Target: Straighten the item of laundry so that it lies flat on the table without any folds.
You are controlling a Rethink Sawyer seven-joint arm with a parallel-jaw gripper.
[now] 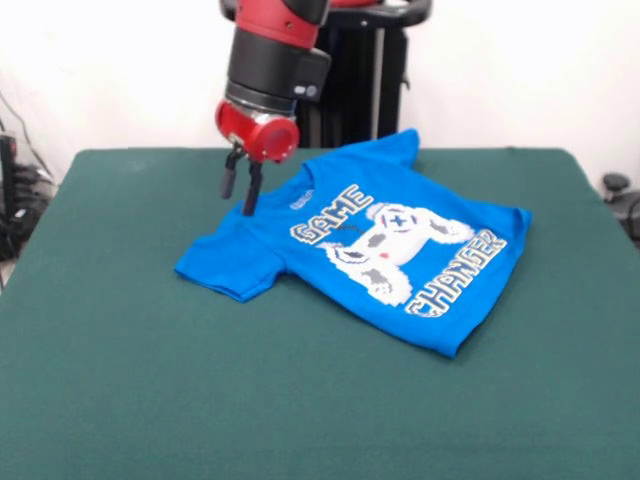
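Note:
The bright blue T-shirt (370,240) lies print-up on the dark green table (150,390), turned at an angle behind the table's middle. One sleeve (225,265) points to the near left and the other sleeve (400,148) to the far side. The hem (480,300) is at the right. The shirt looks mostly spread, with slight wrinkles near the left sleeve. My gripper (240,192) hangs from the red arm just above the shirt's left shoulder edge. Its two black fingers (229,183) stand a little apart and hold nothing.
The black pedestal (360,80) stands behind the table's far edge. Dark equipment and cables (15,200) sit off the table's left side. A small black object (615,185) sits off its right side. A white wall is behind.

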